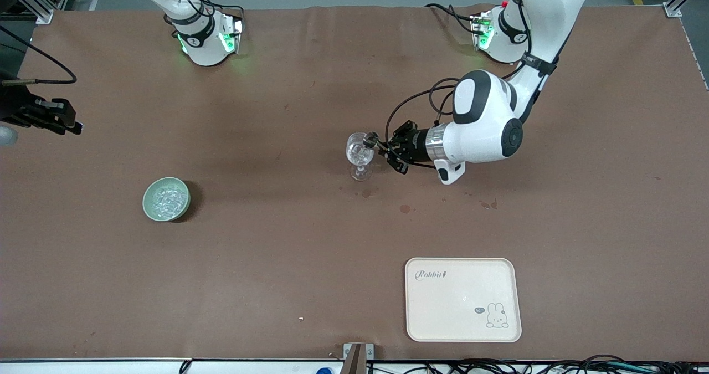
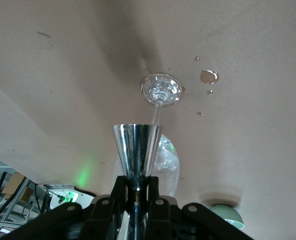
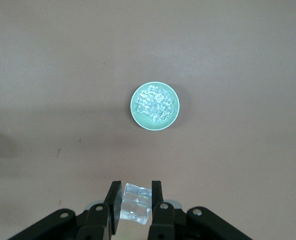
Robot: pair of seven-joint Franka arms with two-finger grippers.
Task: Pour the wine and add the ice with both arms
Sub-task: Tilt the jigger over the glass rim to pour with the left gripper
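1. The right gripper (image 3: 133, 200), clamped on an ice cube (image 3: 136, 206), hangs over the surface (image 1: 277, 280) above the pale green bowl (image 3: 154, 106) of ice (image 1: 165, 199).
2. The left gripper (image 2: 137, 187) clamps a steel jigger (image 2: 136, 152) beside the wine glass (image 1: 360, 153) at mid-surface.
3. Judged step: pouring from the jigger; next, the cube must travel to the glass.

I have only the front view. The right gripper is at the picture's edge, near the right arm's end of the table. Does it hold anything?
Observer: Yes. In the right wrist view the right gripper is shut on one clear ice cube.
Operator: And the small thing in the left gripper, by the glass?
Observer: The left wrist view shows the left gripper clamping the narrow end of a shiny cone-shaped metal measuring cup, next to the wine glass.
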